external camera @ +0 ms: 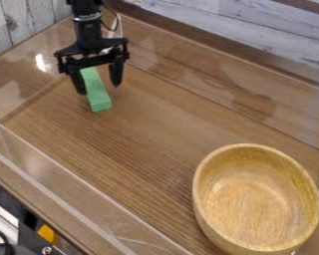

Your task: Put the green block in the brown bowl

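Green block [96, 93], a small bright bar, lying flat on the wood-grain tabletop [149, 149] in the upper left of the view, its long side running roughly away from the camera. Black tool [92, 74] pointing straight down directly above the block's far end, its two fingers [68, 80] spread wide, one on each side of the block; nothing is gripped, and whether the fingertips touch the block cannot be told. Brown bowl [213, 175], round, pale wood with visible grain and a thick rim, standing upright at the lower right, well apart from the block and the tool, its hollow holding nothing. Clear low walls [29, 60] border the tabletop on the left and near sides
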Controlling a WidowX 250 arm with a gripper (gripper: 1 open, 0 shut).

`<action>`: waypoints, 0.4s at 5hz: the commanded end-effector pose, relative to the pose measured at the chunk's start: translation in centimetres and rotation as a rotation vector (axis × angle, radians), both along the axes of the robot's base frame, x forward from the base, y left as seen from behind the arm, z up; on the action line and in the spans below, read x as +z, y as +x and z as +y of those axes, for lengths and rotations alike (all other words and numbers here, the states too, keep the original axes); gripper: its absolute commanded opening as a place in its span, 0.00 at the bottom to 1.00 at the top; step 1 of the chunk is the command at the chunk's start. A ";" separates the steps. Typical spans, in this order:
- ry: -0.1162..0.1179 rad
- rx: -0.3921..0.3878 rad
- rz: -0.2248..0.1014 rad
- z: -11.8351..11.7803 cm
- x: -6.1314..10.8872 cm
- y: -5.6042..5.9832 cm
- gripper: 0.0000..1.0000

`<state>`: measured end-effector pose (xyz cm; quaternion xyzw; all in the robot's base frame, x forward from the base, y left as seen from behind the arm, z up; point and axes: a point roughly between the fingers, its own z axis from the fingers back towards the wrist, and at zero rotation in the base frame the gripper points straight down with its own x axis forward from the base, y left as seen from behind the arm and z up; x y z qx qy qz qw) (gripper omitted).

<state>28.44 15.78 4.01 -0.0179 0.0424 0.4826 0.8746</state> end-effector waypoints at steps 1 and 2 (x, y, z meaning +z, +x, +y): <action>0.010 0.073 -0.039 1.5 1.9 0.8 1.00; 0.005 0.127 -0.039 2.4 2.8 1.3 1.00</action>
